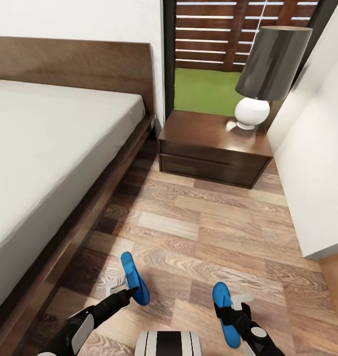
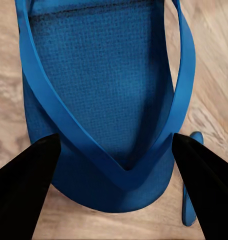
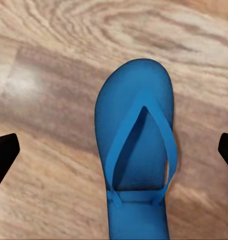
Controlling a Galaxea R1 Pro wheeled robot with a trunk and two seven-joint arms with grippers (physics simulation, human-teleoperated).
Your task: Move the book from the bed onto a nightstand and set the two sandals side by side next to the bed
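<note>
Wood-plank floor (image 1: 208, 232) carries one sandal, beneath the wide-open right tool; the left (image 2: 116, 150) tool holds the other.

The head camera is looking down over the wood-plank floor (image 1: 213, 232) beside the bed (image 1: 50, 148). Each wrist camera is hovering close above a sandal (image 2: 104, 100) (image 3: 136, 160), sharing that floor.
</note>
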